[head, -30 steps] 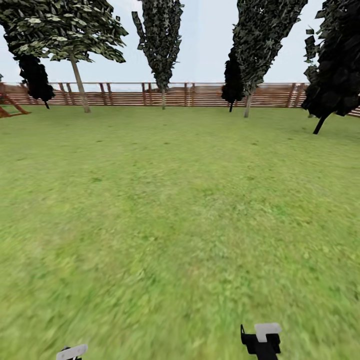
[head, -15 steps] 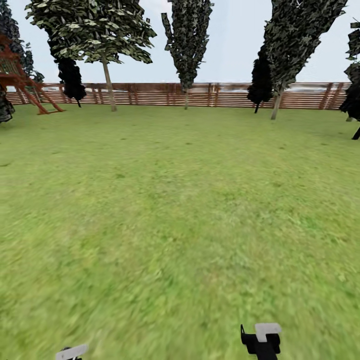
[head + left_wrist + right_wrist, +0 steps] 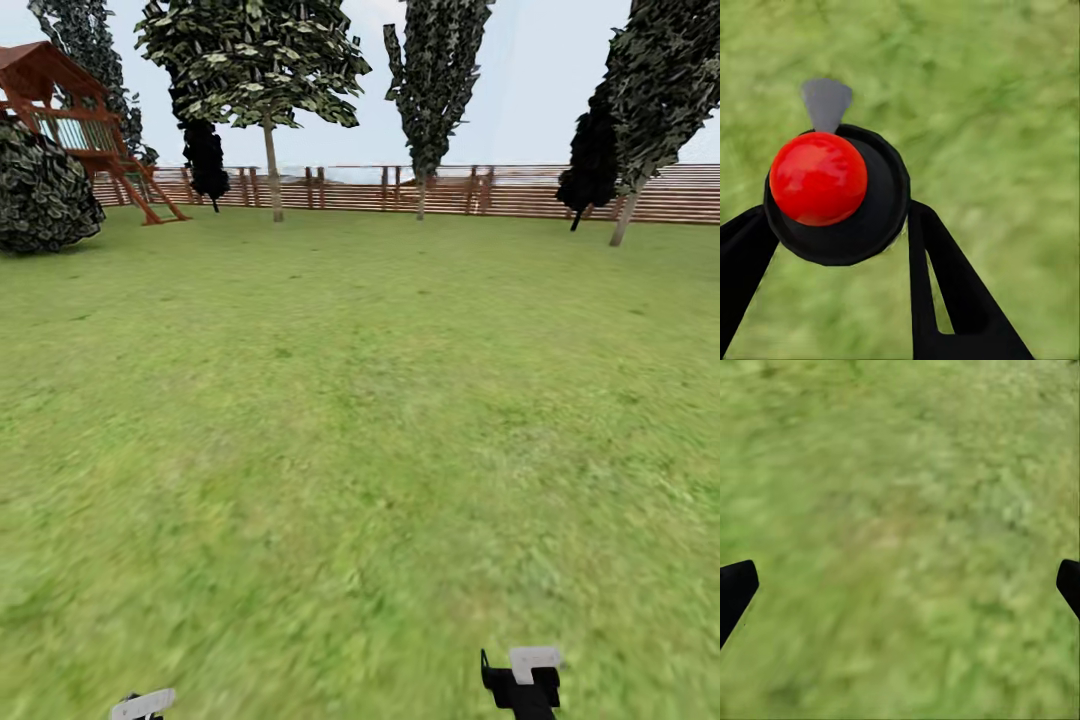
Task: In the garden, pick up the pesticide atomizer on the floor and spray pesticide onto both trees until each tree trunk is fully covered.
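While I'm out on the lawn, my left jaws are clamped on the pesticide atomizer; from the left wrist camera it's a black round body with a glossy red ball cap and a little grey nozzle tab poking out past it, with grass behind. One black finger sits right against the body on one side, the other finger hugs the opposite side; so the thing is in my left grip, off the ground.

My right jaws are spread wide; only the two black tips peek in at the edges of the right wrist camera, nothing between them but blurry green grass.

From the head camera, a grey-white bit shows at the bottom edge on my left and a black-and-white bit on my right. Far across the grass there's a brown slat fence; in front of it a tree with a slim pale trunk and a leafy crown, a narrow dark conifer nearby, another pale-trunked tree leaning at the right; a red-brown wooden play tower and a round dark shrub sit off to the left.
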Motion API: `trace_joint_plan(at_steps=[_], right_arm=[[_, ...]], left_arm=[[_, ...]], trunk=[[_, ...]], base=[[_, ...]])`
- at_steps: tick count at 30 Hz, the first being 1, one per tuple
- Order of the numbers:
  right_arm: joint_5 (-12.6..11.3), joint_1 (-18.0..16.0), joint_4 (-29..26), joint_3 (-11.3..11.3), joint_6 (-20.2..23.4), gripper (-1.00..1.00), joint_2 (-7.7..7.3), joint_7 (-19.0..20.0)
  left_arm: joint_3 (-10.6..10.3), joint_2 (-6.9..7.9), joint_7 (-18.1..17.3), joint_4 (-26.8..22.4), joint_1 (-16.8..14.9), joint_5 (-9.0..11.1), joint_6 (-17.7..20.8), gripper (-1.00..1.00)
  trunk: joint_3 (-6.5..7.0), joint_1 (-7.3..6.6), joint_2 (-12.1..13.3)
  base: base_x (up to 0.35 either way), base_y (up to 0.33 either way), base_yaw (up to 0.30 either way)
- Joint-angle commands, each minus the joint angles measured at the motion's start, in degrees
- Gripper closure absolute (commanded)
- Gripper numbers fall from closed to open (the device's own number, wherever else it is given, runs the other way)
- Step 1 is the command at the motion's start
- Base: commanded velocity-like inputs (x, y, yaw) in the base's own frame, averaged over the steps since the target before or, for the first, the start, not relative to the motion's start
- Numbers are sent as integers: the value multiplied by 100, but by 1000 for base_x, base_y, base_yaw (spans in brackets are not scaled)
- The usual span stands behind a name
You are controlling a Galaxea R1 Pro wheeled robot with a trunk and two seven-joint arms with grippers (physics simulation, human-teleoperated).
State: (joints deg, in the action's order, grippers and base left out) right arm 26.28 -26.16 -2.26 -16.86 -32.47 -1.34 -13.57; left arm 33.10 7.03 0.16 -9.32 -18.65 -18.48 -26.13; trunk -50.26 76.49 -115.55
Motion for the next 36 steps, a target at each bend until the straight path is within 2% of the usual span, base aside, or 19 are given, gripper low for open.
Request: trace_joint_plan(at_steps=[1,22,36], right_arm=[[61,-3,7,-26,-14,-100,-1,-35],[61,-3,59,-27,-14,-100,-2,-38],[70,-3,59,-19,3,-100,-23,-14]], left_arm=[[47,0,2,9,-7,-59,-23,100],[47,0,2,9,-7,-59,-15,100],[47,0,2,9,-7,-59,-18,100]], trunk=[[-5,3,-2],[-5,3,-2],[-5,3,-2]], base=[[336,112,278],[311,178,274],[327,110,17]])
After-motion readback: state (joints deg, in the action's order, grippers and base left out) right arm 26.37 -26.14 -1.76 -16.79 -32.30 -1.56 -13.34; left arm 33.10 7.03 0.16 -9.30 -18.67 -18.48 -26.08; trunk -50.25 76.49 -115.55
